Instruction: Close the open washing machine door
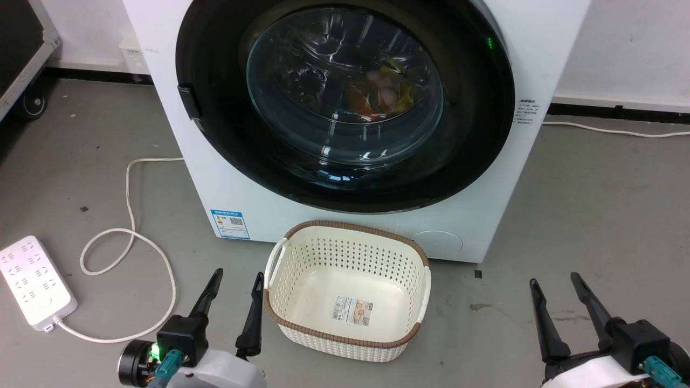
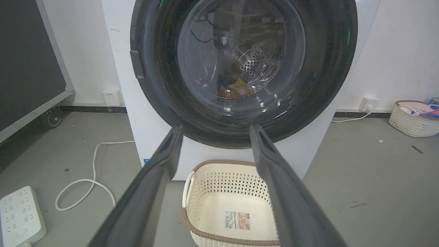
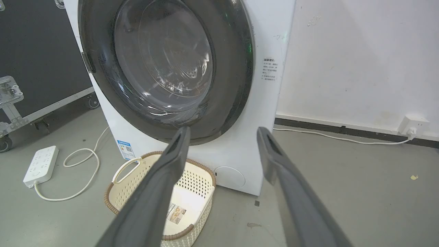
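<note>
Your left gripper (image 1: 239,273) sits at the lower left of the head view. Its two dark fingers are spread apart and they hold nothing. Your right gripper (image 1: 553,278) is at the lower right, also open by a similar gap and also empty. Both point up the frame toward the washing machine (image 1: 215,183), and both are well apart from it.

You find the washing machine door (image 1: 345,102) in the upper middle of the head view. Its black rim lies flat against the white front, and I see no gap at its edge. Behind the clear glass you can see some coloured laundry (image 1: 377,94). In the left wrist view the door (image 2: 240,61) fills the upper centre, above the tips of the left gripper (image 2: 216,127). In the right wrist view it (image 3: 164,65) stands at the upper left, above the right gripper (image 3: 224,128).

A cream basket (image 1: 350,225) stands on the grey floor (image 1: 593,215), just in front of the machine and between your two grippers. Its inside is empty except for a sticker. A blue label (image 1: 230,223) is on the lower left of the machine front. At the far left, a white power strip (image 1: 35,280) lies on the floor with its cable (image 1: 129,215) looped beside it.
</note>
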Motion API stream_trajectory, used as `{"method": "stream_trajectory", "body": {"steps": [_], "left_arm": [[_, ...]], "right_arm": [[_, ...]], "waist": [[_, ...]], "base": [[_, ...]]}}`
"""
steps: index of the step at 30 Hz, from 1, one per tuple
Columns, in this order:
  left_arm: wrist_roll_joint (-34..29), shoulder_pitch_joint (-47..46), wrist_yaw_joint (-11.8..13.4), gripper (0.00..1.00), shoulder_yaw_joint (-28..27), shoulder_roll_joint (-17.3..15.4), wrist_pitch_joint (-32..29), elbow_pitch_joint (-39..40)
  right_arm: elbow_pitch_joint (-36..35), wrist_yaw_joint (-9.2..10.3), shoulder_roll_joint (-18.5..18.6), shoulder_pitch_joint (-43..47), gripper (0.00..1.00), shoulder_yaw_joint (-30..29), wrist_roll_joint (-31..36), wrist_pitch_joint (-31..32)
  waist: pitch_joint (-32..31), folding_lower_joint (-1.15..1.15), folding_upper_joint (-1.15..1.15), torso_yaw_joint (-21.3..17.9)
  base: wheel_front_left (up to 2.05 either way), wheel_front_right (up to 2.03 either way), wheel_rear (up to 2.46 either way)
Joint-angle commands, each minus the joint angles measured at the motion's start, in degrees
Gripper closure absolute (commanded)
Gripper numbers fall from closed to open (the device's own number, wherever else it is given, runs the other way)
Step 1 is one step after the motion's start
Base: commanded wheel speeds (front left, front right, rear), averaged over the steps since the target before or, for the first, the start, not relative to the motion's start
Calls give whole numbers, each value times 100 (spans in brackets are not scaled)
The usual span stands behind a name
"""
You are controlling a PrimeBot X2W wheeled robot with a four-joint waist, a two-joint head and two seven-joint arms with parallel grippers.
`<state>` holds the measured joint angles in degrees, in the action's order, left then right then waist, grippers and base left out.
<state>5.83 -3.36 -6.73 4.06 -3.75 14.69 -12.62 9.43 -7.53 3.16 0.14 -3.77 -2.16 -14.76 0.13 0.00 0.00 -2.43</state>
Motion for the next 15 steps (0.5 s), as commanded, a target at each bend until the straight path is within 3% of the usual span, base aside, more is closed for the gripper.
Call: {"method": "stream_trajectory", "body": {"steps": [1, 7, 8, 15], "left_arm": [[12, 42, -27, 0, -5, 27, 30, -20], [9, -5, -44, 0, -20, 35, 30, -137], [-3, 0, -8, 100, -7, 32, -1, -132], [-18, 8, 18, 100, -4, 36, -43, -97]], "right_arm": [[17, 4, -26, 85, 0, 16, -41, -24], [44, 4, -27, 68, 0, 69, -107, -24], [31, 0, -1, 0, 100, 63, -85, 0], [5, 0, -1, -6, 100, 65, -84, 42]], "waist": [[0, 0, 0, 4], [2, 0, 0, 14], [3, 0, 0, 14], [3, 0, 0, 23]], "base": [[0, 0, 0], [0, 0, 0], [0, 0, 0], [0, 0, 0]]}}
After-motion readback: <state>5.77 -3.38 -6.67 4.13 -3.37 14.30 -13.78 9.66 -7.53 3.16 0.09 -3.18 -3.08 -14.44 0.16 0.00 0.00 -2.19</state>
